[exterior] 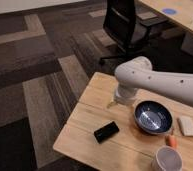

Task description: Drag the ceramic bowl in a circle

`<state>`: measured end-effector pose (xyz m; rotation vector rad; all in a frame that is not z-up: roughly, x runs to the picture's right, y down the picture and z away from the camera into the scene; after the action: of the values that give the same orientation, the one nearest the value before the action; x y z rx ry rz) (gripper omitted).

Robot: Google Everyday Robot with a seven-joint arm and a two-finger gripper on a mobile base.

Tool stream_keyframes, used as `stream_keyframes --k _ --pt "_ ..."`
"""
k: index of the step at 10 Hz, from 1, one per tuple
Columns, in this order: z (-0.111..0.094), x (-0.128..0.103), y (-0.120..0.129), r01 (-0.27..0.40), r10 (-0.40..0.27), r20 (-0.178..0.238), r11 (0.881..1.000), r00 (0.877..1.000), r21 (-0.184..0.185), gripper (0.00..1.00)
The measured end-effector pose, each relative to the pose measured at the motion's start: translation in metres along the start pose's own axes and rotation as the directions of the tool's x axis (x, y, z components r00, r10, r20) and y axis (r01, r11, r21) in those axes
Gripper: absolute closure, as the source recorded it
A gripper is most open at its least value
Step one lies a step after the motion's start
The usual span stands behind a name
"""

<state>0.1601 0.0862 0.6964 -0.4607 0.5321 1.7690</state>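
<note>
Ceramic bowl (153, 117) on the wooden table (88, 129), pincer (115, 101) just beside it, spread or pressed together unclear.

The gripper (114, 102) sits just beside the ceramic bowl (153, 117). Bare tabletop (85, 120) lies around the black slab (106, 132); pale cup (166, 160) and white block (188, 126) hem the bowl

The wooden counter (85, 116) holds the ceramic bowl (153, 117), a black slab (106, 132), a pale cup (166, 160) and a white block (188, 126). The end effector (114, 102) is just left of the bowl.
</note>
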Motion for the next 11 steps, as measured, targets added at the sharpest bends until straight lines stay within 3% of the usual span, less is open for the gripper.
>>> stream_keyframes --k 4,7,9,10,11 --pt "-0.001 -0.002 0.0 -0.004 0.004 0.008 1.0 1.0 -0.001 0.35" --pt "0.027 0.005 0.006 -0.038 0.037 -0.087 0.999 0.996 -0.016 0.35" --pt "0.031 -0.036 0.013 0.023 -0.025 -0.097 0.999 0.995 -0.024 0.35" --pt "0.031 -0.064 0.006 0.041 -0.043 -0.094 0.999 0.995 -0.022 0.35" --pt "0.035 -0.106 -0.016 0.021 -0.024 -0.092 0.999 0.995 -0.039 0.35"
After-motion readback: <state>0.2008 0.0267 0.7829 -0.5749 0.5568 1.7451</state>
